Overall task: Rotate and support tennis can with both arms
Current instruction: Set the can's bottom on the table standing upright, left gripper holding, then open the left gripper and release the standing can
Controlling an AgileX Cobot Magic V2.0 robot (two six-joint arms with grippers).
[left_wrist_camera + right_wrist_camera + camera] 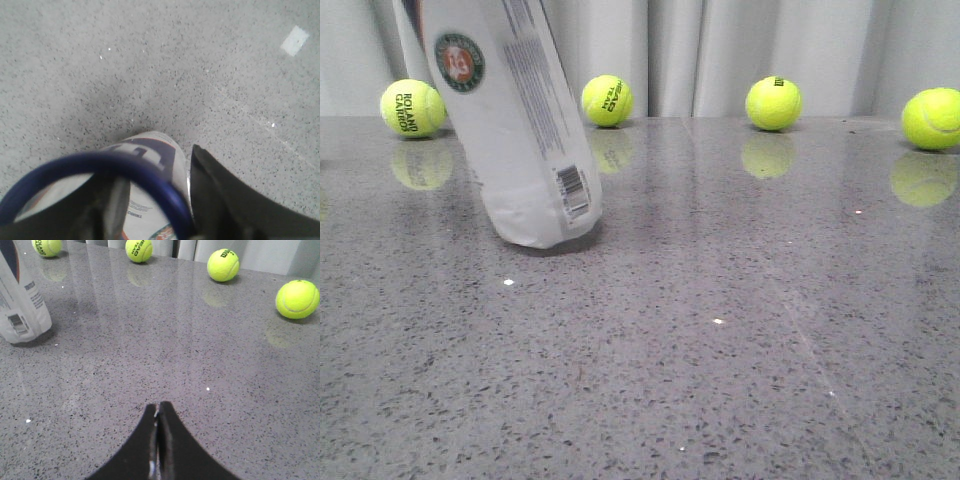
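Can (510,120) tilted, bottom edge on worktop (720,350), left gripper (150,220) jaws pinching its navy rim. Right gripper (158,440) jaws pressed together, well apart. Risk: unsupported bottom skids or can slips from the pinch, topples.

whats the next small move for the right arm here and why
Probably open the right gripper and bring it toward the tennis can. Its fingers are pressed together over bare table, well clear of the can. The can stands tilted, only its lower end on the table, with the left gripper at its navy rim, so it appears to have support from one arm only.
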